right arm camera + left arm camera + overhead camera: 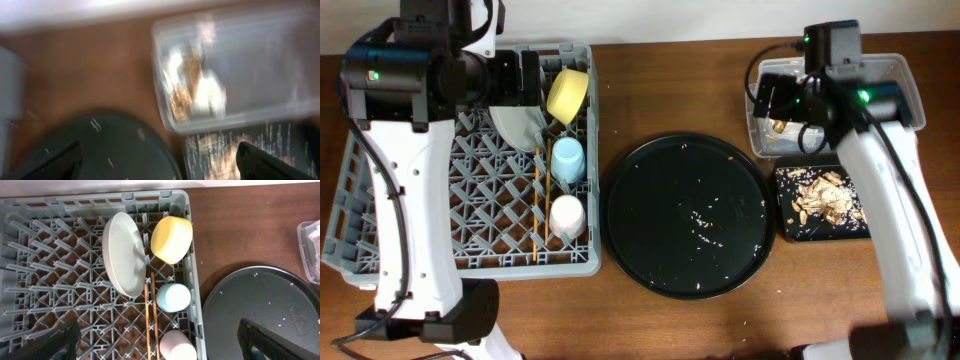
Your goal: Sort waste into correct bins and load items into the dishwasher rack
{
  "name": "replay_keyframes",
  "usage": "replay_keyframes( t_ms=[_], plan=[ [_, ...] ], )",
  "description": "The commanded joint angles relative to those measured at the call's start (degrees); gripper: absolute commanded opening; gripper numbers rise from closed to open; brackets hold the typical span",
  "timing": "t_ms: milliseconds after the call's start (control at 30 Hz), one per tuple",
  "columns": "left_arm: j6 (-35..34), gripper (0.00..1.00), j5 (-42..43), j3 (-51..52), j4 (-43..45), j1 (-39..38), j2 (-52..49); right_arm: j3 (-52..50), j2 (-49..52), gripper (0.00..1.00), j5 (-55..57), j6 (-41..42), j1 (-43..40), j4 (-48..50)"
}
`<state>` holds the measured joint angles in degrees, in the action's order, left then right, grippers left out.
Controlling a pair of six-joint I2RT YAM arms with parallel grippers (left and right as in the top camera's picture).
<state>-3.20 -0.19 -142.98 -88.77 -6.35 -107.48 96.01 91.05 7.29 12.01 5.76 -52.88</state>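
The grey dishwasher rack holds the yellow bowl, the white plate on edge, the light blue cup, the pink cup and two chopsticks. My left gripper hangs open and empty above them. The left wrist view shows the gripper, the plate, bowl, blue cup and chopsticks. My right gripper is open and empty over the clear tub. In the blurred right wrist view the gripper is below the tub, which holds a white napkin and the gold wrapper.
The large round black tray lies in the middle with scattered crumbs. The shallow black tray in front of the tub holds beige food scraps. Bare wooden table lies along the front edge.
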Motion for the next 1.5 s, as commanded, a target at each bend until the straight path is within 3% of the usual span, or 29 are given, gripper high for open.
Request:
replay_keyframes(
  t_ms=[0,200,400,633,900,1467],
  plan=[
    [0.24,0.99,0.63,0.00,-0.02,0.02,-0.26,-5.90,-12.79,0.99,0.42,-5.60,1.31,6.38],
    [0.24,0.99,0.63,0.00,-0.02,-0.09,-0.26,-27.71,-31.41,0.99,-5.79,-5.60,0.17,21.57],
    [0.24,0.99,0.63,0.00,-0.02,-0.09,-0.26,-61.40,-54.73,0.98,-14.12,-5.57,-4.92,43.67],
    [0.24,0.99,0.59,0.00,-0.02,-0.24,-0.26,-84.94,-78.01,0.98,-15.96,-5.57,-5.84,51.87],
    [0.24,0.99,0.59,0.00,-0.02,-0.24,-0.28,-95.45,-90.90,0.98,-17.92,-5.55,-5.81,51.91],
    [0.24,0.99,0.59,0.00,-0.02,-0.24,-0.28,-95.69,-90.68,0.98,-20.37,-5.60,-5.79,49.70]
  ],
)
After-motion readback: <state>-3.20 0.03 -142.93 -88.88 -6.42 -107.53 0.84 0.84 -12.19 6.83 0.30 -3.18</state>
